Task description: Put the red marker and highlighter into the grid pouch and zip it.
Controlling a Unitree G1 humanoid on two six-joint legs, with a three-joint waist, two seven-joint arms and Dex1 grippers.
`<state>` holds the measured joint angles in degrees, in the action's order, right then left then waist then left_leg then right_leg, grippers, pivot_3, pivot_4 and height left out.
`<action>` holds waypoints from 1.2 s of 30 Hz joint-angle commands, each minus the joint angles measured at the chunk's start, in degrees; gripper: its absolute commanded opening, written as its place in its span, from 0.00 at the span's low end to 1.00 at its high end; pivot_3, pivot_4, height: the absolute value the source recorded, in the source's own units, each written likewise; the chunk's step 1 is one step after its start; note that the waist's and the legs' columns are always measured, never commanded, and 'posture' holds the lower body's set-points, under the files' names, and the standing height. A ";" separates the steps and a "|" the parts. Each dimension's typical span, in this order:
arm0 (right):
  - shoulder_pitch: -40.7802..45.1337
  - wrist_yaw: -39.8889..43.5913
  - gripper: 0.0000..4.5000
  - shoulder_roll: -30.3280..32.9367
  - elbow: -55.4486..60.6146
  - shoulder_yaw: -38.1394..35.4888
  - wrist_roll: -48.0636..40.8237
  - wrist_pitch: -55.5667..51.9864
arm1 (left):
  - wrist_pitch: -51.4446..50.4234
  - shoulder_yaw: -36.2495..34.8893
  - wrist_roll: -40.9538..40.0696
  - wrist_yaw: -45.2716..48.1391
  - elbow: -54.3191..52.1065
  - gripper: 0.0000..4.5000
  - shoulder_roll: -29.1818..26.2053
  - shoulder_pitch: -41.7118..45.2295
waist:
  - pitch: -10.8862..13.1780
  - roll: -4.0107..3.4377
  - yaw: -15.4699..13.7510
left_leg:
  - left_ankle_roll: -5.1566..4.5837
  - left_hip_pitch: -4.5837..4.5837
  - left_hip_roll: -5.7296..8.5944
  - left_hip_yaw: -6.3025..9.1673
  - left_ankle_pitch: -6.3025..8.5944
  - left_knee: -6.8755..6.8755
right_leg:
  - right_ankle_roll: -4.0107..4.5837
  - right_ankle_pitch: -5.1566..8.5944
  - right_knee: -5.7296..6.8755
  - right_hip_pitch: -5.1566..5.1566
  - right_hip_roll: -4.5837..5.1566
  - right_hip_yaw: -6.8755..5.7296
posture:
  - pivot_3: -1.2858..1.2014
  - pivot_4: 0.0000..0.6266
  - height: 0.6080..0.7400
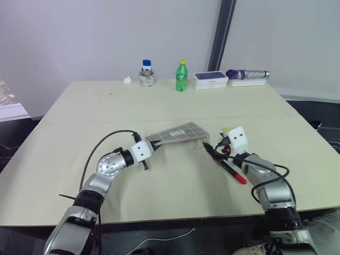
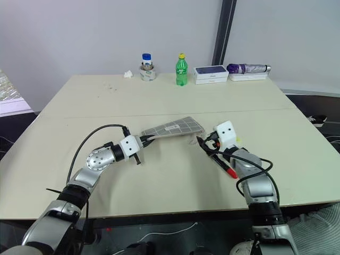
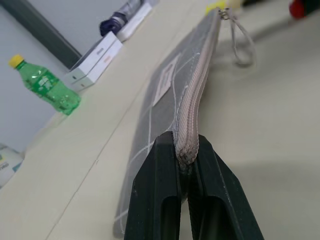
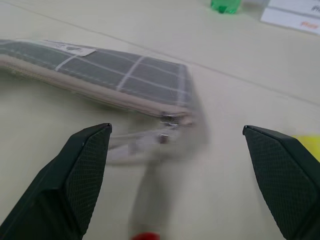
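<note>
no text legible anywhere, small white label on the grid pouch (image 3: 165, 85) too blurred to read, orange mark on a white box (image 4: 295, 12) not decipherable, green bottle (image 1: 181, 77) label unreadable, jar (image 1: 147, 73) label unreadable

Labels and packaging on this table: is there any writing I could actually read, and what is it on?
None can be read.
Grid pouch: white label, print blurred.
Green bottle: label too small.
White boxes: dark tops, print too small; orange marks in the right wrist view, blurred.
Small jar: label too small.
</note>
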<state>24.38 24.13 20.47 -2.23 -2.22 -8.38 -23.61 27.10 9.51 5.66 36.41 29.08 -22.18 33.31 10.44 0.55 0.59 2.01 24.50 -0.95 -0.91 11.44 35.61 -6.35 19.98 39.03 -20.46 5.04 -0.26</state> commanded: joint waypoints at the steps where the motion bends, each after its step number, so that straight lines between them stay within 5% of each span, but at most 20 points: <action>1: 2.00 -4.21 0.97 -2.14 -0.04 -0.59 0.41 -3.56 | -3.84 -1.88 -1.50 -1.13 -6.85 0.00 -0.39 -1.01 | 0.00 0.00 -0.04 | -0.02 0.01 0.01 0.00 0.01 0.03 | 0.00 0.00 0.00 0.00 0.00 0.00 | 0.52 0.24 1.00; 11: 7.43 -7.84 0.97 -8.31 -4.85 -5.37 -5.62 -11.24 | -7.28 -1.67 -0.45 -2.52 -11.73 0.00 -1.14 -2.34 | 0.00 0.00 0.14 | -0.05 0.01 0.00 -0.03 0.03 0.01 | 0.00 0.00 0.02 -0.04 -0.01 0.04 | 0.52 0.24 1.00; 14: 8.52 -8.49 0.78 -9.05 -6.69 -5.82 -5.79 -11.01 | -7.20 -1.50 -0.01 -2.79 -11.99 0.00 -1.23 -2.43 | 0.00 0.00 0.06 | -0.06 0.01 0.00 -0.03 0.03 0.01 | 0.00 0.00 0.02 -0.04 -0.01 0.04 | 0.52 0.24 1.00; 21: 10.37 -8.62 0.01 -9.50 -7.84 -5.23 -5.95 -11.17 | -7.05 -1.34 0.34 -3.11 -11.62 0.00 -1.37 -2.48 | 0.00 0.00 0.11 | -0.07 0.02 0.00 -0.05 0.04 -0.02 | 0.00 0.00 0.02 -0.07 -0.01 0.05 | 0.52 0.24 1.00; 30: 15.63 -3.13 0.01 -5.18 -4.66 16.04 9.72 -4.75 | -5.30 0.90 1.53 -2.29 -10.64 0.00 -0.71 -2.45 | 0.00 0.00 0.61 | -0.08 0.03 -0.01 -0.17 0.05 -0.10 | 0.00 0.00 0.04 -0.23 -0.03 0.17 | 0.52 0.24 1.00; 36: 17.65 1.74 0.01 -7.18 -4.96 20.91 11.41 -0.65 | -4.88 2.01 2.61 -2.36 -10.67 0.00 -0.56 -3.07 | 0.00 0.00 0.11 | -0.07 0.07 0.00 -0.20 0.04 -0.19 | 0.01 0.01 0.00 -0.28 -0.01 0.19 | 0.52 0.24 1.00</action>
<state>40.77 23.80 14.10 -9.52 17.12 3.13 -26.60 20.81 10.82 8.00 34.23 19.48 -22.91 30.06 10.44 0.55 0.71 1.95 24.57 -0.95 -1.10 11.48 35.43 -6.34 19.98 39.02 -20.73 5.03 -0.07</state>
